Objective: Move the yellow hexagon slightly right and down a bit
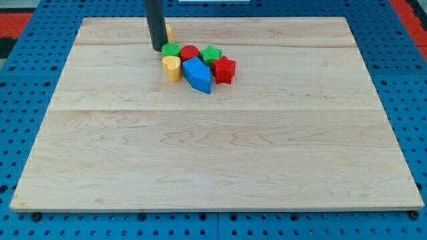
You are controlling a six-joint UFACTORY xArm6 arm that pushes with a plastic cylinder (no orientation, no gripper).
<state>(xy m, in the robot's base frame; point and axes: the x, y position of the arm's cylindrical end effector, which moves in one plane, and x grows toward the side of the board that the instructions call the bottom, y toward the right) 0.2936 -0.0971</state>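
Note:
The yellow hexagon [169, 31] shows only as a sliver at the right side of my rod, near the board's top. My tip [159, 49] rests on the board just below and left of it, and touches the upper left of a cluster of blocks. The cluster holds a green block [171, 49], a red round block [189, 53], a green star [211, 53], a red star [224, 69], a blue block [197, 75] and a yellow heart-like block [172, 67]. Most of the hexagon is hidden behind the rod.
The wooden board [213, 147] lies on a blue pegboard [20, 80]. The blocks sit close together, touching one another, in the board's upper middle-left.

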